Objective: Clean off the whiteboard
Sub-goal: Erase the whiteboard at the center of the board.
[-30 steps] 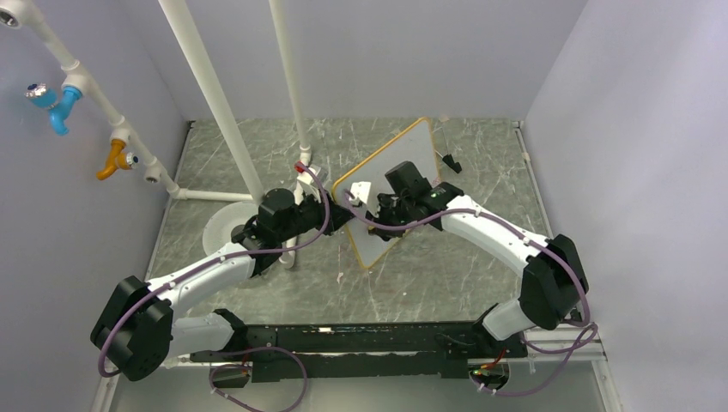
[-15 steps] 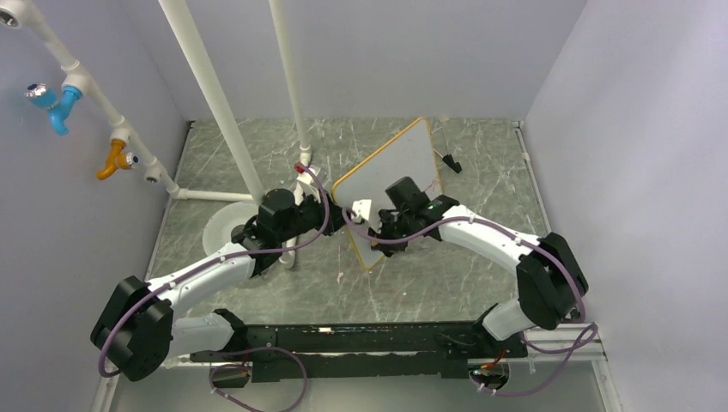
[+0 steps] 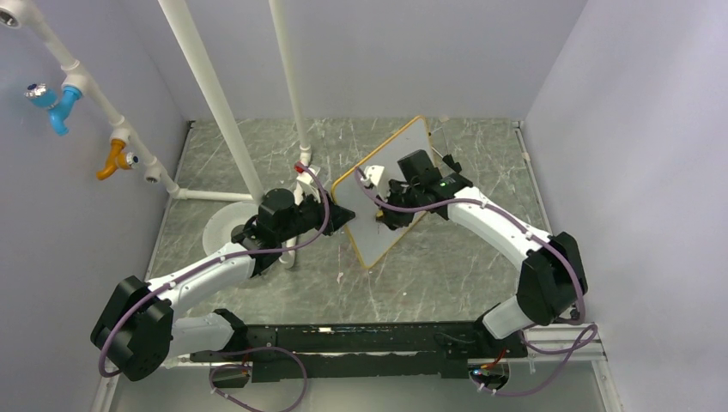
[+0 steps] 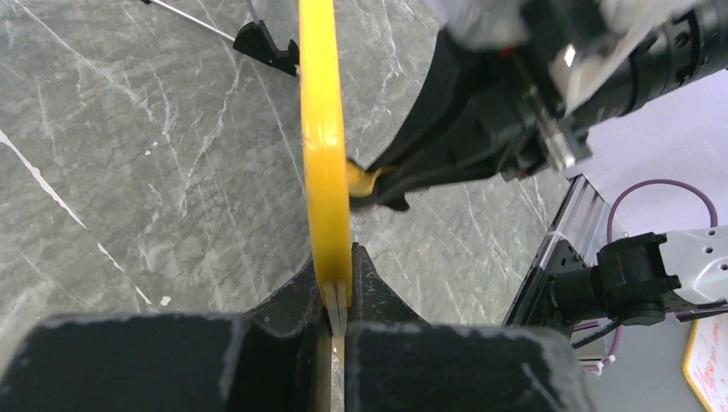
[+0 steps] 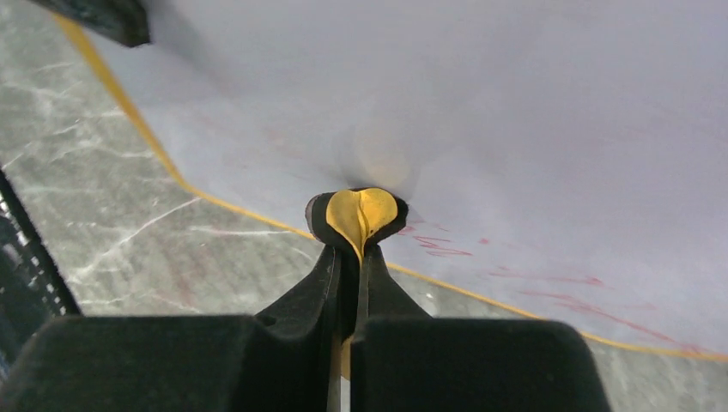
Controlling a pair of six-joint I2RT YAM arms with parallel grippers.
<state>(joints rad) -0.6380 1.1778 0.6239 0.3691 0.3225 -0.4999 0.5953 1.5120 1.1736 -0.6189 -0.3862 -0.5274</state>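
Note:
The whiteboard (image 3: 378, 232) is a white board with an orange-yellow frame, held tilted above the table. My left gripper (image 3: 336, 215) is shut on its left edge; in the left wrist view the yellow frame (image 4: 324, 137) runs edge-on between my fingers (image 4: 339, 296). My right gripper (image 3: 384, 206) is shut on a folded yellow and black eraser pad (image 5: 359, 216) and presses it against the board face (image 5: 481, 103). Faint red scrawl (image 5: 549, 279) remains near the board's lower edge.
White pipes (image 3: 219, 103) stand at the back left, with a second upright pipe (image 3: 290, 77). A round white disc (image 3: 221, 225) lies by the left arm. A small black piece (image 3: 452, 165) lies behind the board. Grey walls close in on three sides.
My right gripper with the eraser pad has moved up the board toward its far end, after first sliding lower. The left gripper and the board have stayed put.

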